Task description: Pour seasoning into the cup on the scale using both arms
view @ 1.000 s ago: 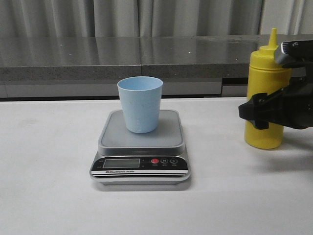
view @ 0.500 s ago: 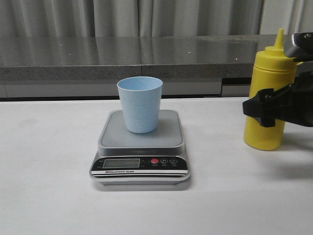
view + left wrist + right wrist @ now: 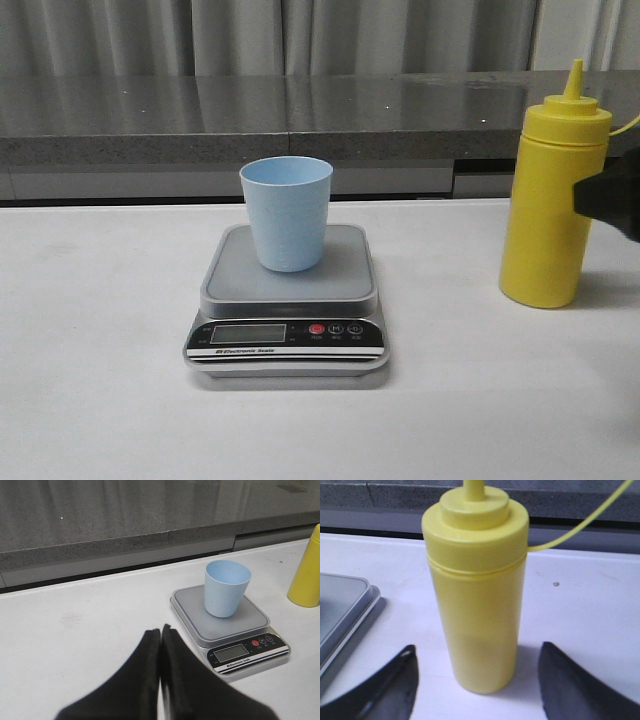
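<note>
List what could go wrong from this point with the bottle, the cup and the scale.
The right hand is open and apart from the yellow bottle; closing off-centre might tip so tall a bottle. The light cup stands loose on the scale, so a nudge from the nozzle could topple it. The left hand is shut, away from the cup, not steadying it.

The seasoning bottle is plain bright yellow, cap and thin tether included. The cup is matte pale blue. The scale has a grey steel platform, a black front panel with white stripes, and a red button. The table is white, the curtain grey, and both grippers' fingers are black.
</note>
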Controlling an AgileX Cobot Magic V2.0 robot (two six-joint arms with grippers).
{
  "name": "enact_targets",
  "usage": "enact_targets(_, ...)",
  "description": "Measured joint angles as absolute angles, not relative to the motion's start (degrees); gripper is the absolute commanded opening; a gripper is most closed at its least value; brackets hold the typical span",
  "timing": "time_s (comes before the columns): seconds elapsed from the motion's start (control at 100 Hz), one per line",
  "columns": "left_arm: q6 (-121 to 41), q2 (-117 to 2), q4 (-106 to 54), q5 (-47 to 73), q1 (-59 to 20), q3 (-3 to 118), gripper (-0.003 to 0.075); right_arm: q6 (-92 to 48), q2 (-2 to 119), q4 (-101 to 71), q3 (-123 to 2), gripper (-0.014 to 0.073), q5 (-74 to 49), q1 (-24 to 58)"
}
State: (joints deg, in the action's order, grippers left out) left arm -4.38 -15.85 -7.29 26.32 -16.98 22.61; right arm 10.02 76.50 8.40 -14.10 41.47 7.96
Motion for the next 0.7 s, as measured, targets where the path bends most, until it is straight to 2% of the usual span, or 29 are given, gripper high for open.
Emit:
enact_targets(0.08, -4.4, -15.8, -7.3, 26.3, -17.0, 22.6, -0.002, 10.6, 71.3, 8.3, -12.7, 0.0082, 37.8, 8.0)
enact_targets(0.17, -4.4, -15.8, -7.3, 26.3, -17.0, 22.6, -0.002, 10.9, 65.9, 8.3, -11.7, -0.0069, 33.6, 8.0)
enact_targets(0.47, -4.4, -15.8, -7.3, 26.3, -17.0, 22.6, -0.002, 11.0, 46.3, 7.3, -10.6, -0.0061, 21.4, 8.0)
enact_targets(0.7, -4.4, -15.8, -7.3, 26.3, -17.0, 22.6, -0.002, 11.0, 32.7, 6.9, -8.4, -0.0061, 19.7, 8.0)
